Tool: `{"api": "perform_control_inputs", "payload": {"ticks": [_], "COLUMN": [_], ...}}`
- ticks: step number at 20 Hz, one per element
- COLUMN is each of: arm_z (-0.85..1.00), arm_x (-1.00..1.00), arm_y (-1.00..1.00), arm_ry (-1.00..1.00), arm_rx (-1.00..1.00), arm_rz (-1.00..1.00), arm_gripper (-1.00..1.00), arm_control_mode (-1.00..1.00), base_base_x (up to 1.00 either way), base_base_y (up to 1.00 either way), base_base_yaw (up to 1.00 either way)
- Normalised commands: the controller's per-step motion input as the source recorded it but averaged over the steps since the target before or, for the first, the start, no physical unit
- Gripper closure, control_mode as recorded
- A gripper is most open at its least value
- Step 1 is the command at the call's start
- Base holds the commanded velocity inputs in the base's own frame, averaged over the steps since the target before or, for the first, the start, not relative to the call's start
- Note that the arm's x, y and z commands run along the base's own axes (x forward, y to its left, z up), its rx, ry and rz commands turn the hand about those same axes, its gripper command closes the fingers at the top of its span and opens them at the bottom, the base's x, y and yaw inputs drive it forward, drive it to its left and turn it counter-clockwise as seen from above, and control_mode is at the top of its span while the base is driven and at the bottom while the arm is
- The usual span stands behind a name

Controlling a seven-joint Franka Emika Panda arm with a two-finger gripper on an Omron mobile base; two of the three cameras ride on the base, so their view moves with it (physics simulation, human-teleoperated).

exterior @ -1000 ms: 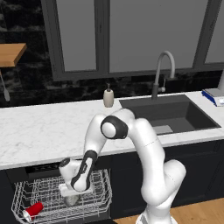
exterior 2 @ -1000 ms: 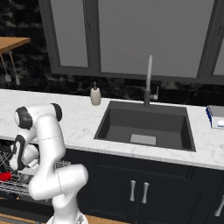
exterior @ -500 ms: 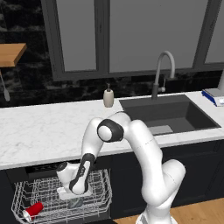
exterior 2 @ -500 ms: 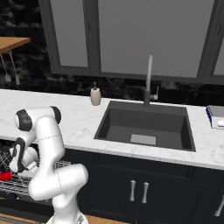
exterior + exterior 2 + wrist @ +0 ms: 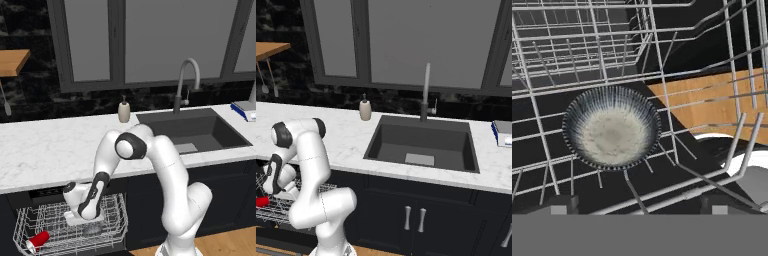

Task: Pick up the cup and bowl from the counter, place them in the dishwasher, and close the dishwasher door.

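Note:
The grey bowl [image 5: 612, 127] sits upright on the white wire rack [image 5: 117, 212] of the dishwasher, speckled inside facing up. My gripper [image 5: 639, 207] hangs just above it, open, its fingertips [image 5: 559, 206] spread wide on either side of the bowl and touching nothing. From the left base view the gripper [image 5: 87, 220] is low inside the rack over the bowl [image 5: 93, 229]. The red cup [image 5: 38, 240] lies on its side at the rack's front left corner, also seen as the cup [image 5: 261, 201]. The dishwasher door lies folded down, dark beneath the rack [image 5: 542, 155].
The white marble counter [image 5: 45, 155] runs above the pulled-out rack. A beige soap dispenser [image 5: 124, 111] stands beside the dark sink [image 5: 192, 131] and its faucet [image 5: 184, 82]. Wire tines [image 5: 667, 100] rise around the bowl. Wooden floor [image 5: 712, 100] shows past the rack.
The gripper has gone from shut to open and let go of the bowl, which now rests in the rack. The hand has sunk slightly lower into the rack.

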Motion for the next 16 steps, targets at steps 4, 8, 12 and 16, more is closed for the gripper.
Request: {"api": "perform_control_inputs", "payload": {"ticks": [4, 8, 12, 16], "arm_z": [0.41, 0.41, 0.27, 0.19], "arm_x": [-0.03, -0.11, -0.05, -0.09], "arm_y": [-0.25, -0.04, -0.04, 0.00], "arm_ry": [-0.07, -0.09, -0.09, -0.08], "arm_rx": [0.11, 0.09, 0.07, 0.04], "arm_rz": [0.00, 0.00, 0.00, 0.00], "arm_gripper": [-1.00, -1.00, -1.00, -1.00], "arm_control_mode": [-1.00, -1.00, -1.00, -1.00], "base_base_x": [0.00, 0.00, 0.00, 0.00], "base_base_y": [0.00, 0.00, 0.00, 0.00], "base_base_yaw": [0.00, 0.00, 0.00, 0.00]}}
